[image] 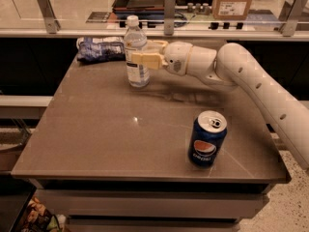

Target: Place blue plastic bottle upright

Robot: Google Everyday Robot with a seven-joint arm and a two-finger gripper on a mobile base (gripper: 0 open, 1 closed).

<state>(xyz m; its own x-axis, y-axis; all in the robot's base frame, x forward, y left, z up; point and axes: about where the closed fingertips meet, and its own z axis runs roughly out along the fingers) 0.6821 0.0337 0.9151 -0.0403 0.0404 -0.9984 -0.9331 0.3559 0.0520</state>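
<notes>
The blue plastic bottle (137, 74), clear with a white cap and a pale label, stands upright on the brown table (96, 134) at the back, left of centre. My gripper (141, 52) reaches in from the right at the bottle's mid-height. Its tan fingers (146, 60) sit on either side of the bottle, one in front and one behind, closed on it. The bottle's base rests on the table top.
A dark blue Pepsi can (206, 139) stands upright near the front right of the table. A crinkled blue snack bag (99, 48) lies at the back left, behind the bottle. A glass railing with metal posts (168, 6) runs behind the table.
</notes>
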